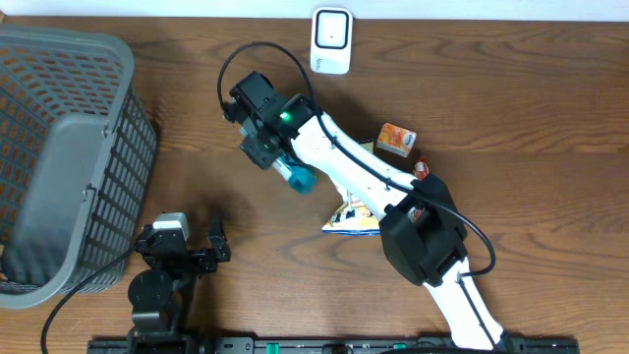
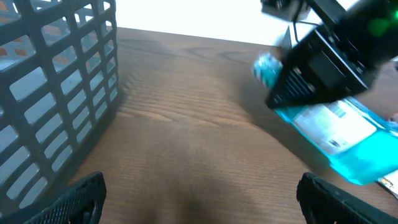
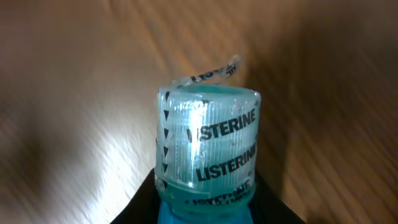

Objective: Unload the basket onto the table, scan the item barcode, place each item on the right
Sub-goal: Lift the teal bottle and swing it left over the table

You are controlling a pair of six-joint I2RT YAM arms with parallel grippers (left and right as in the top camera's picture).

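Fingers of the right gripper are seen pinched on the mouthwash bottle just below its cap, at mid-worktop. In the right wrist view the capped end runs out to 12 o'clock beyond them. From the bottle the scanner lies at about 1 o'clock, well apart, and is judged nearer this arm. The right arm is stretched from 5 o'clock towards 10, wrist bent downwards. The left gripper, spread wide, is set at 7 o'clock

Right gripper clamped on the teal bottle. White scanner sits beyond it, well apart; grey basket far off its left side, orange box to its right.
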